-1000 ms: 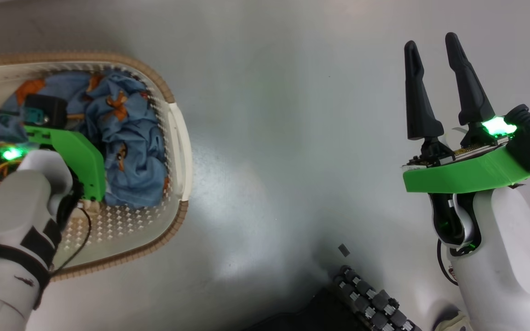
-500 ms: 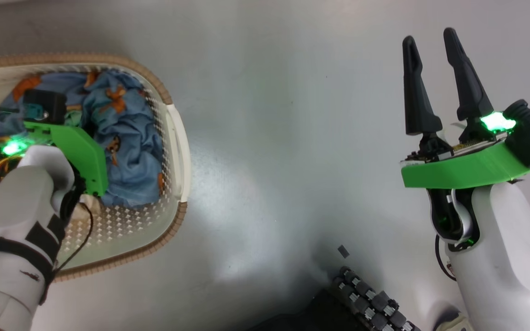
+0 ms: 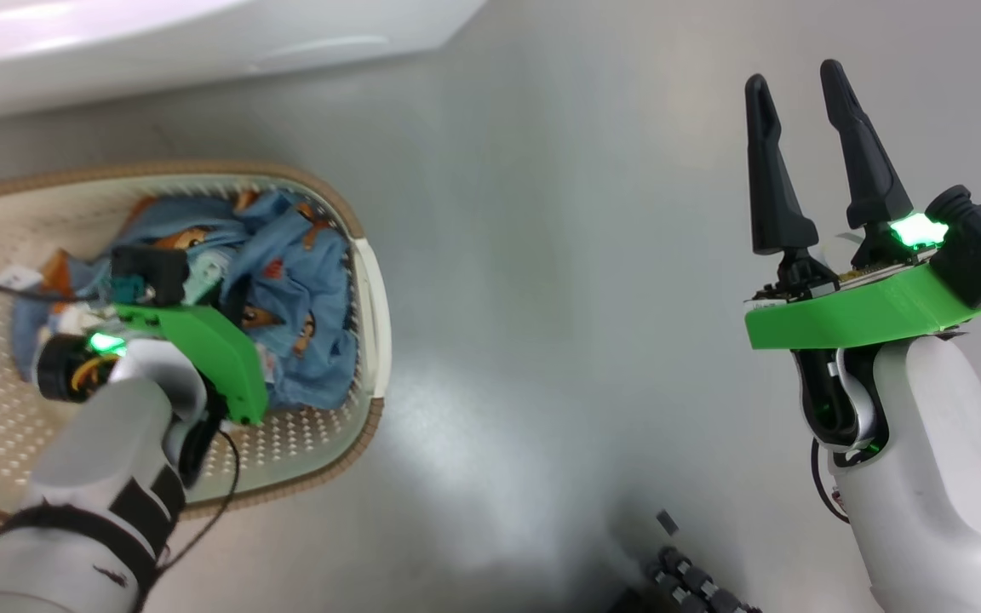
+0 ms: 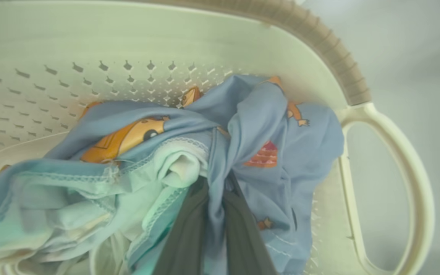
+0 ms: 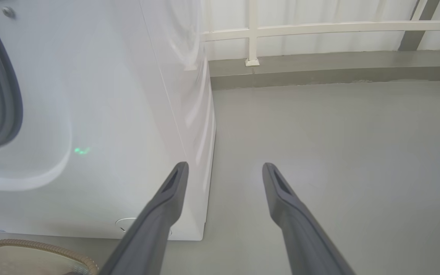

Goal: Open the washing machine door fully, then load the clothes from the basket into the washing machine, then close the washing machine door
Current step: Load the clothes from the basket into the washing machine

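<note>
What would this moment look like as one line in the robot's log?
phase: loading | left gripper: shut on bear-print clothes inside laundry basket | right gripper: open, empty, above floor

Right gripper (image 5: 224, 165): two dark fingers spread wide, nothing between them.
Washing machine (image 5: 109, 114): white, on the left; grey gasket (image 5: 4, 95) at the picture's edge.
Basket (image 5: 40, 246): brown woven-look rim, bottom left corner.
Floor (image 5: 338, 152): grey; white railing (image 5: 251, 32) behind.

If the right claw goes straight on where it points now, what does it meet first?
Probably the grey floor, close beside the corner of the washing machine; depth is unclear.
</note>
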Robot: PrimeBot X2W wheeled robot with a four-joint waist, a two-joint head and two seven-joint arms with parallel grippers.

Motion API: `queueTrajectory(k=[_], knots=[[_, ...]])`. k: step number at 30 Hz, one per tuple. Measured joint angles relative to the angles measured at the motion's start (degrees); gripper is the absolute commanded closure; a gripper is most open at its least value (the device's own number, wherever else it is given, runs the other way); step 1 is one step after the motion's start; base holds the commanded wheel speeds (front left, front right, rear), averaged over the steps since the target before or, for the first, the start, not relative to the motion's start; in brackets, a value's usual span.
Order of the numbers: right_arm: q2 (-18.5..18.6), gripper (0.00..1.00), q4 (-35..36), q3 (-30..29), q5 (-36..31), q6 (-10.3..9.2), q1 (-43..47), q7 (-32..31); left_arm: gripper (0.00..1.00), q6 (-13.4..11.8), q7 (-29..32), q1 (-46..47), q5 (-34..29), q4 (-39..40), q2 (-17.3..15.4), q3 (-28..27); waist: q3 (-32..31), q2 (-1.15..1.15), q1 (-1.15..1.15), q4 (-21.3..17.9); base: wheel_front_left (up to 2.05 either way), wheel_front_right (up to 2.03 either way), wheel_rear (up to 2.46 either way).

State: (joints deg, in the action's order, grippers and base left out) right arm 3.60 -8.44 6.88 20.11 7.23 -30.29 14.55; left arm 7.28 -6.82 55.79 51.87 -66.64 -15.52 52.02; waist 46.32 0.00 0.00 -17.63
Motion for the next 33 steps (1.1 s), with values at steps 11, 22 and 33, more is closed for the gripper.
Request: queueTrajectory(k=[11,22,33], knots=[[1.9,0.00,-2.4,0.4,0.1,0.00,2.1,0.0,1.00,0.0,-5.7,-6.9,6.2,7.3,-0.1,2.0,-9.3,0.00,-0.01,2.8,0.00,0.00,0.00],[4.3,0.00,-4.7,-0.4,1.3,0.00,6.6,0.0,1.00,0.0,-7.4,-13.6,7.8,17.9,-1.0,-3.8,-19.9,0.00,-0.01,6.3,0.00,0.00,0.00],[5.7,0.00,-6.1,-0.5,1.8,0.00,10.2,0.0,1.00,0.0,-7.4,-23.6,1.0,28.8,0.2,-16.7,-28.5,0.00,-0.01,10.1,0.00,0.00,0.00]])
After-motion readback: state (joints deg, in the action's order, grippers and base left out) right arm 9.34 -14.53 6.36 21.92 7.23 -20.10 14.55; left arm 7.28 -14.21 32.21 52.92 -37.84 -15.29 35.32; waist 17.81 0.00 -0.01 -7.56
